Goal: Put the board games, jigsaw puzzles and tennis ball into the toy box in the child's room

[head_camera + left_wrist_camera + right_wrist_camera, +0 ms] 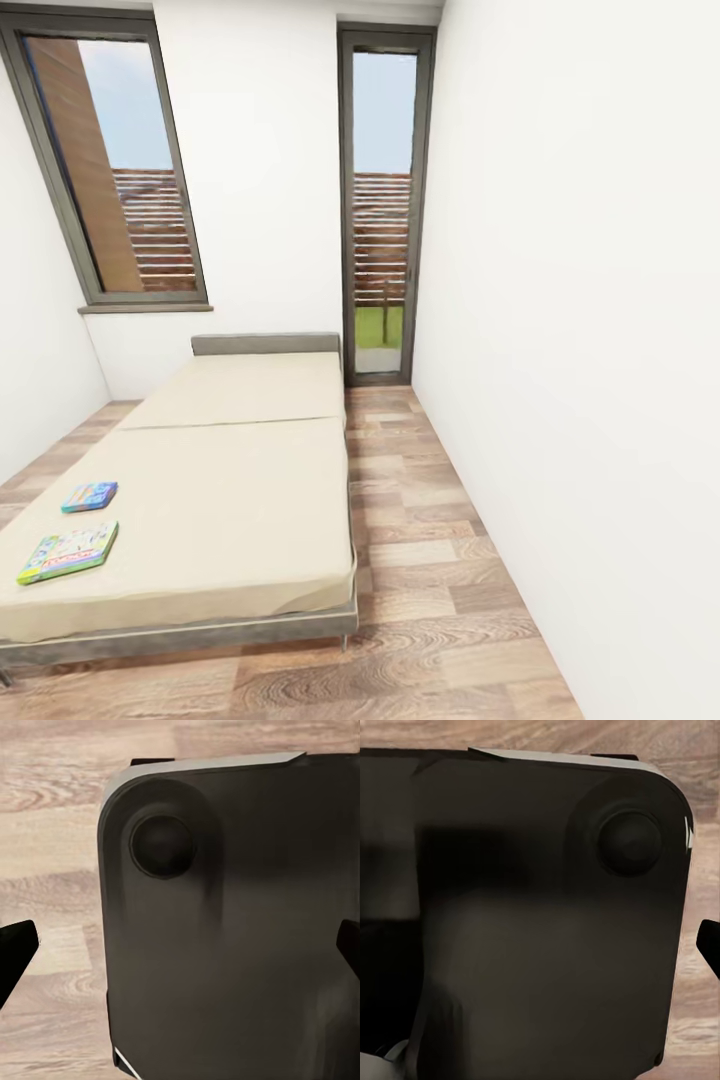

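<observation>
Two board games lie on the bed (pixel 240 480) near its front left corner: a small blue one (pixel 89 496) and, nearer to me, a larger one with a green edge (pixel 68 552). The table, toy box, jigsaw puzzles and tennis ball are out of view. In the left wrist view my left gripper (pixel 180 952) is open, with a dark fingertip (pixel 16 949) at each side and nothing between them, hanging over the robot's dark base (pixel 225 945). In the right wrist view my right gripper (pixel 540 952) also hangs over the base, one fingertip (pixel 709 945) showing far out at the edge.
The bed has a low grey headboard (pixel 265 344) against the far white wall. A strip of wood-plank floor (pixel 420 560) runs between the bed and the right wall (pixel 580 350). A window (pixel 115 170) and a tall glass door (pixel 383 210) are in the far wall.
</observation>
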